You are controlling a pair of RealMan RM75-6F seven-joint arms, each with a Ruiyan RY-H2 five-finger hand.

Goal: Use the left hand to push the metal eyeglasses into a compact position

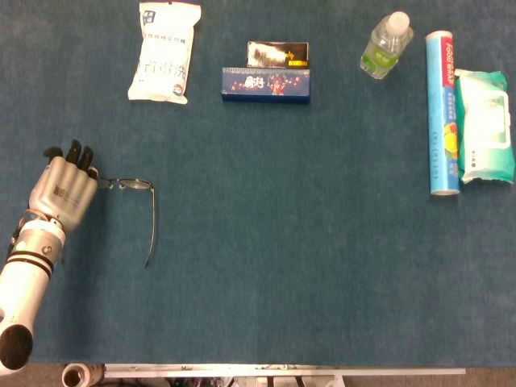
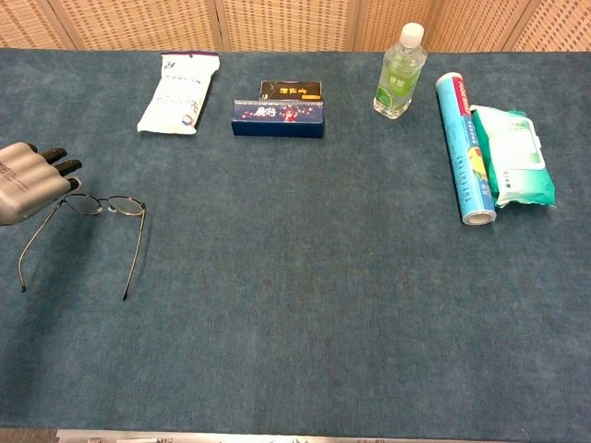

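The metal eyeglasses (image 1: 126,185) (image 2: 108,204) lie on the blue table cloth at the left, lenses toward the back and both thin temples unfolded toward the front edge. One temple (image 1: 151,226) shows plainly in the head view; the chest view shows both. My left hand (image 1: 63,189) (image 2: 28,189) is at the far left, right beside the left end of the frame. Its dark fingertips (image 2: 63,169) are stretched out and slightly apart, and it holds nothing. Whether it touches the frame is unclear. My right hand is in neither view.
At the back lie a white packet (image 1: 165,52), a blue box (image 1: 267,83) with a black box (image 1: 278,53) behind it, and a water bottle (image 1: 385,44). A blue roll (image 1: 442,113) and a wipes pack (image 1: 484,126) lie at the right.
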